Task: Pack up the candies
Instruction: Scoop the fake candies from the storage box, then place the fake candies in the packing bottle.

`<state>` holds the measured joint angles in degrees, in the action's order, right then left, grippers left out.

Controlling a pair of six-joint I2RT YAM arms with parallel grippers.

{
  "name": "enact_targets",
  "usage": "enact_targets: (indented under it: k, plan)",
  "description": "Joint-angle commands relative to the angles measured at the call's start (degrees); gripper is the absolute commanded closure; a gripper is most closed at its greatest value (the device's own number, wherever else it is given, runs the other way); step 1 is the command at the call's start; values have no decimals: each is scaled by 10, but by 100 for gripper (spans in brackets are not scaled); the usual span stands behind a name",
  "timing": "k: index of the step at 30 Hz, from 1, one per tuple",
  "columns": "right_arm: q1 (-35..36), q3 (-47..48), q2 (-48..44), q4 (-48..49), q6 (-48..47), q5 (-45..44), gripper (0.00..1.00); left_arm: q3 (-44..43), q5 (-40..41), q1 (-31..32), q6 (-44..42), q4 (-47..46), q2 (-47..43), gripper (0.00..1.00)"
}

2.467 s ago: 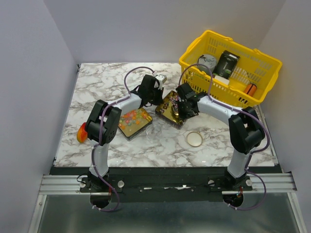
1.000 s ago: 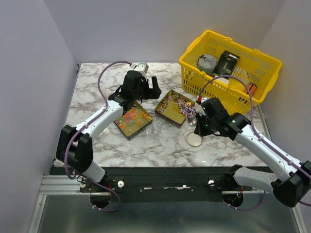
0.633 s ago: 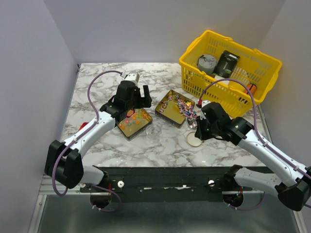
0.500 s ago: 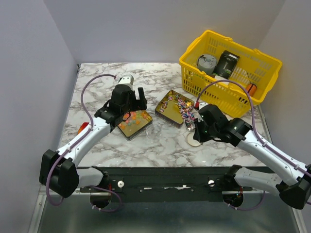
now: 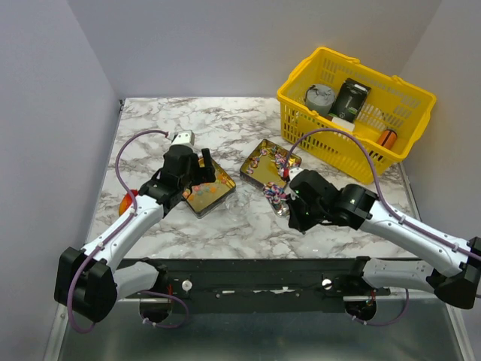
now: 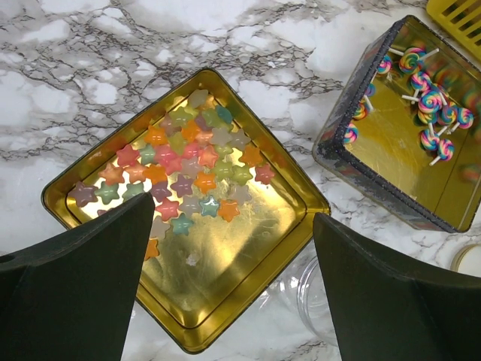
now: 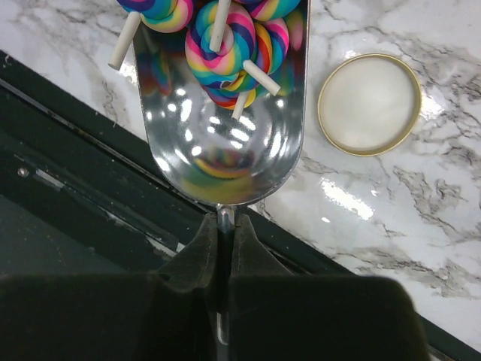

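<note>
Star-shaped candies (image 6: pixel 188 173) in several colours lie in an open gold tin (image 6: pixel 248 278) (image 5: pixel 204 189). Rainbow swirl lollipop candies (image 6: pixel 432 105) lie in a second gold tin (image 5: pixel 263 167). My left gripper (image 6: pixel 233 218) (image 5: pixel 199 177) hangs open above the star tin, holding nothing. My right gripper (image 7: pixel 225 222) (image 5: pixel 291 201) is shut on the thin handle of a metal scoop (image 7: pixel 225 143) (image 5: pixel 275 192). The scoop carries several lollipops (image 7: pixel 222 41) and hangs above the table beside the lollipop tin.
A clear jar (image 6: pixel 301 293) (image 5: pixel 238 201) lies on the marble between the tins and the front edge. Its round lid (image 7: pixel 368 104) lies right of the scoop. A yellow basket (image 5: pixel 391 89) with items stands back right. An orange lump (image 5: pixel 126 204) sits at the left edge.
The left arm has drawn back toward the near left and now hangs over the star tin. The right arm has moved toward the front with the loaded scoop, away from the lollipop tin, covering the lid from above.
</note>
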<state>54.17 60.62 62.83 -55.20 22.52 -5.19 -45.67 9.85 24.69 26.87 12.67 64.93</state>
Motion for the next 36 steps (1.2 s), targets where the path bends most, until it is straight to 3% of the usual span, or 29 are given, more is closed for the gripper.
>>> enact_targets:
  k: [1, 19, 29, 36]
  plan:
    - [37, 27, 24, 4, 26, -15, 99, 8, 21, -6, -2, 10, -18, 1]
    - [87, 96, 163, 30, 38, 47, 99, 39, -25, -46, 3, 39, -59, 1]
    - [87, 179, 241, -25, 45, 89, 99, 42, -30, -46, 1, 36, -60, 1]
    - [86, 187, 288, -43, 57, 109, 99, 40, -31, -49, -3, 39, -60, 1]
